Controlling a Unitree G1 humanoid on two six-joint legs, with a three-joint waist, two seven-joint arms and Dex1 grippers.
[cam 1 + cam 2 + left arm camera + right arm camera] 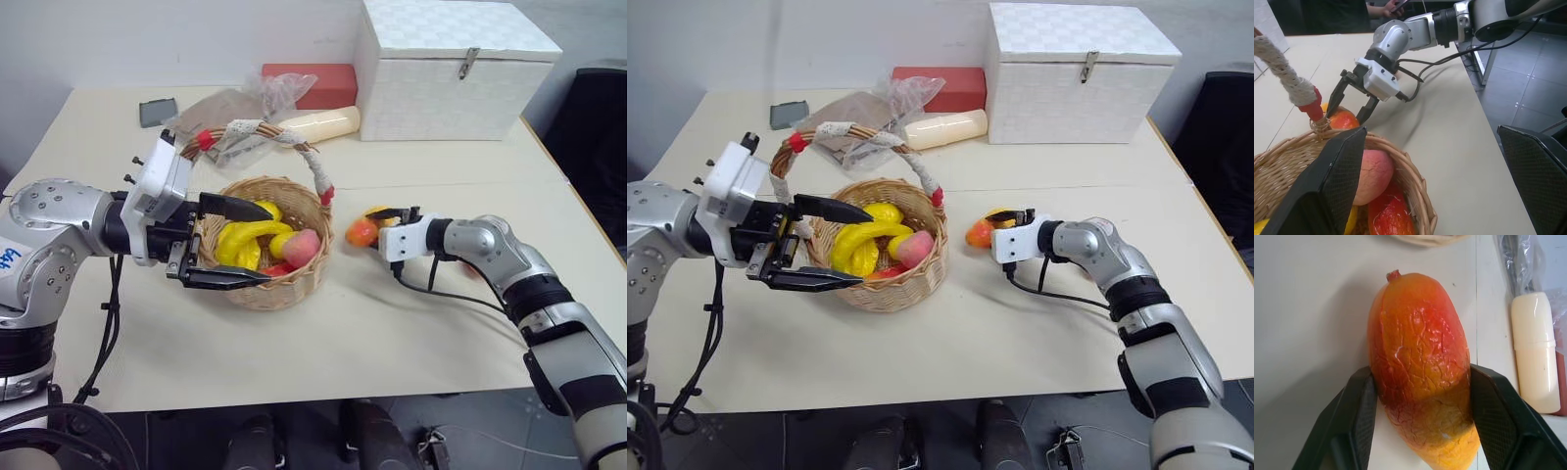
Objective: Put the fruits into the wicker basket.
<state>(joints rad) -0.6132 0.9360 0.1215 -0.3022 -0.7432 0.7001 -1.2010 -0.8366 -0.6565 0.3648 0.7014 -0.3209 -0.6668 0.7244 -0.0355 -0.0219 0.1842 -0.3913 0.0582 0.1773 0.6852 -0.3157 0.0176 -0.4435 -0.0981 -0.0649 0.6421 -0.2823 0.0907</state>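
Item: elongated orange-yellow toy mango (pixel 1422 367), on the beige worktop (pixel 411 323) beside the round woven wicker basket (pixel 294 286).
We judge it light, smooth, slippery; right gripper (pixel 390 227) fingers clamp its middle, left gripper (pixel 235 245) fingers spread, empty.

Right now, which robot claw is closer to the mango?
The right claw. Its fingers sit against both sides of the mango on the table. The left claw is open over by the basket, well away.

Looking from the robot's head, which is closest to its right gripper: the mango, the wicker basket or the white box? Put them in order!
1. mango: between the right gripper's fingers.
2. wicker basket: to its left.
3. white box: at the table's back edge.
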